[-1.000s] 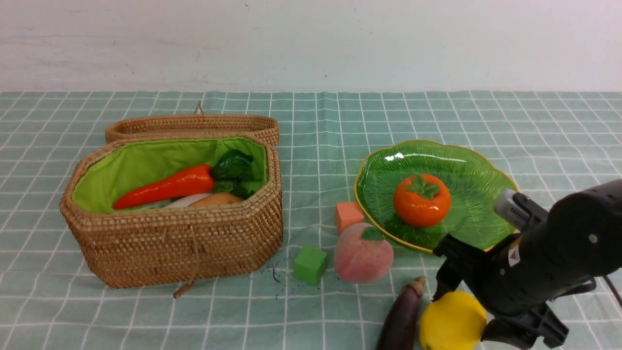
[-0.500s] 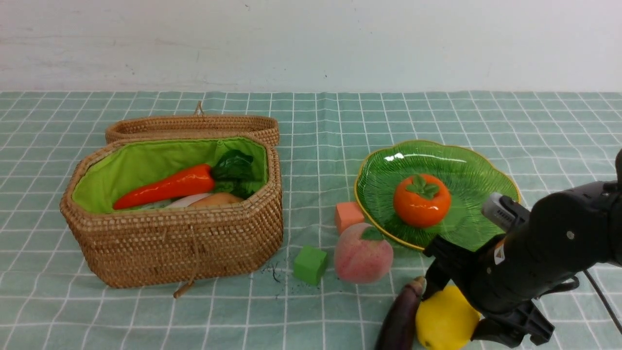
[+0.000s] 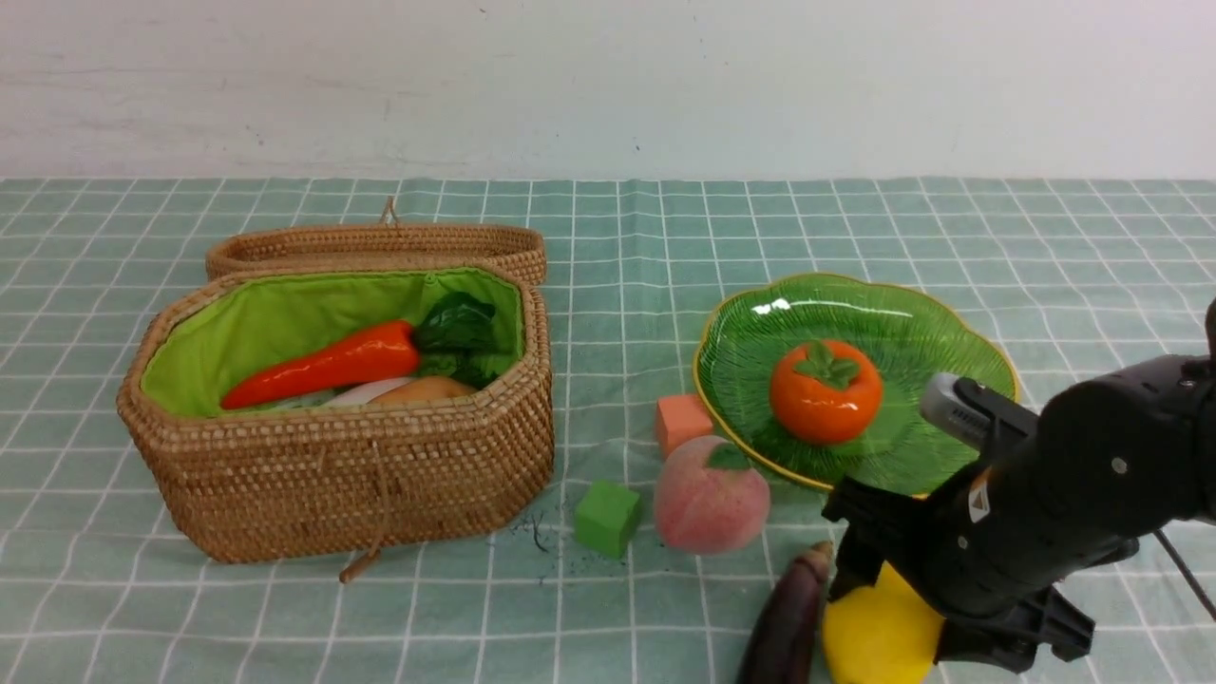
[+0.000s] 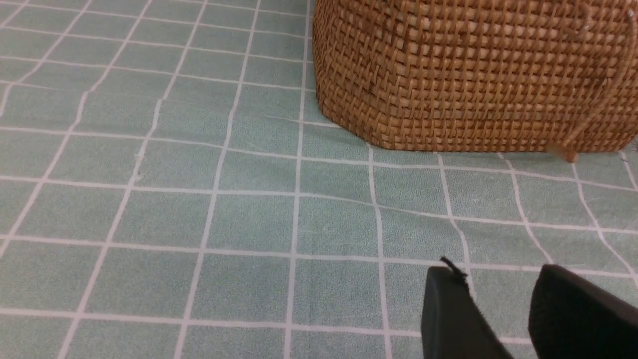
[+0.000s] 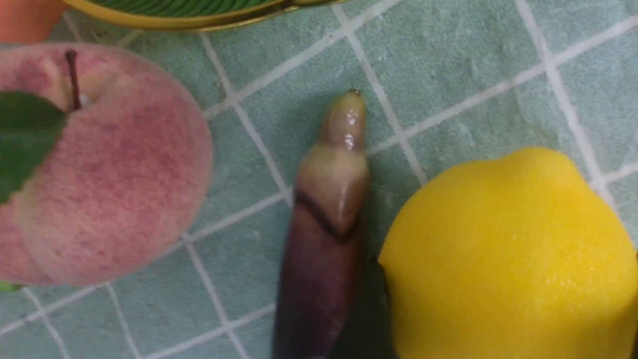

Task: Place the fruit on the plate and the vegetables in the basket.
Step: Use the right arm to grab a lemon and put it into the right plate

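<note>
Nearest, at the right, the right gripper (image 3: 914, 619) is down at the cloth (image 3: 608, 237) with its jaws spread wide and the lemon (image 3: 879, 638) between them. One finger (image 3: 852, 560) stands in the narrow gap between lemon and eggplant (image 3: 784, 627), the other on the lemon's far-right side. The lemon sits on the cloth, and I cannot tell whether the pads press on it. The eggplant lies just left of the lemon, its stem end pointing toward the plate (image 3: 883, 309).

The left gripper (image 4: 498, 273), seen only from its own wrist, hangs low over bare cloth near the basket (image 3: 351, 484). Its jaws are partly apart with nothing between them.

Further out, the peach (image 3: 711, 496) stands on the cloth just beside the plate's near-left rim, not on it. A green cube (image 3: 606, 517) sits to the peach's left, between peach and basket. An orange cube (image 3: 680, 421) lies behind the peach, close against the plate's left rim.

The plate holds only the persimmon (image 3: 825, 391), upright at its middle.

At the left, the basket stands open. The red pepper lies slanted on top inside it, leaves toward the right end. Parts of the radish (image 3: 366, 391) and potato (image 3: 423, 388) show beneath it. The lid (image 3: 380, 245) lies folded back behind the basket.
</note>
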Available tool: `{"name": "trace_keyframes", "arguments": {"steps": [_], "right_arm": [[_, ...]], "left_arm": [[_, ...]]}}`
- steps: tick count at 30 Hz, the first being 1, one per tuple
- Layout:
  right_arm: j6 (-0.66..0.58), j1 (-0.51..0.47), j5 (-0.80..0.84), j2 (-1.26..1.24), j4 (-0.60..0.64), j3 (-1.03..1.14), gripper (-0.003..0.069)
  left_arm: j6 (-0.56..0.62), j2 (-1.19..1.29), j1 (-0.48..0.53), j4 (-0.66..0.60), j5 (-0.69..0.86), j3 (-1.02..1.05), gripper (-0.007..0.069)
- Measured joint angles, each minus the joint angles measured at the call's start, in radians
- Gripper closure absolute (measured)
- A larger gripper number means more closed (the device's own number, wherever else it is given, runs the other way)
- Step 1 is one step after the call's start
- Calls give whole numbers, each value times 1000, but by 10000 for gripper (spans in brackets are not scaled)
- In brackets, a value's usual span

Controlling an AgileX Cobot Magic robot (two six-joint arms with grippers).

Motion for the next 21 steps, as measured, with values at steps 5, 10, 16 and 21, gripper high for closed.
{"name": "trace_keyframes", "arguments": {"steps": [5, 10, 16, 21], "right_arm": [[-2, 0, 50, -67, -113, 5, 81], [-17, 0, 117, -121, -274, -72, 81], [-26, -61, 154, -81, -441, -291, 81], [-102, -164, 154, 51, -444, -484, 81]], "left_arm": [[0, 0, 0, 0, 0, 0, 389], [0, 0, 0, 0, 0, 0, 389], [0, 0, 0, 0, 0, 0, 387], [0, 0, 0, 0, 0, 0, 387]]}}
